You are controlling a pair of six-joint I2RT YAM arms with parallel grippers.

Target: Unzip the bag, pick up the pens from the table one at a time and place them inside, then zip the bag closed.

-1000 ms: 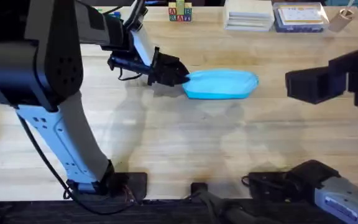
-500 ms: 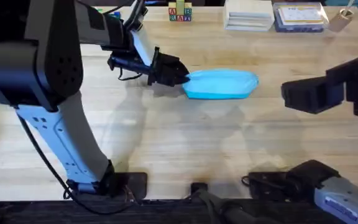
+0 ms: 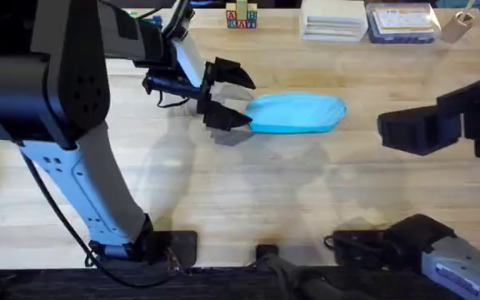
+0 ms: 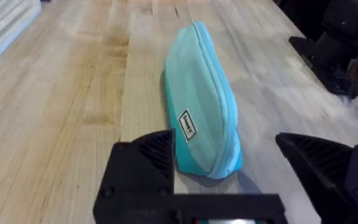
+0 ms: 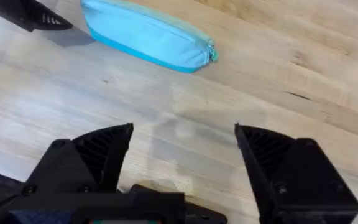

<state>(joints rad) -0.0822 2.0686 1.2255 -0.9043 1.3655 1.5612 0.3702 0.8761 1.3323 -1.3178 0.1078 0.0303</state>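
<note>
Bag: the light blue oblong soft fabric pouch (image 3: 295, 112) lies flat on the light wooden butcher-block table (image 3: 248, 196), zipper shut along its length, in the same spot as a second ago.
Bag label: a small white tag (image 4: 187, 125) shows on the pouch's side near the end facing the left arm.
Left gripper (image 3: 230, 96): a second ago its black fingers were pinched together at the pouch's left end; now they stand wide apart, one finger beyond that end and one on the near side, and the pouch end sits just past the gap, not clamped.
Left wrist view: the pouch end lies between the two spread fingers (image 4: 143, 163), with bare wood to either side.
Right gripper (image 5: 182, 155): fingers spread apart over bare table, holding nothing, well apart from the pouch; its arm has shifted slightly toward the pouch since a second ago.
Zipper pull: a small tab (image 5: 212, 52) hangs at the pouch's right end.
</note>
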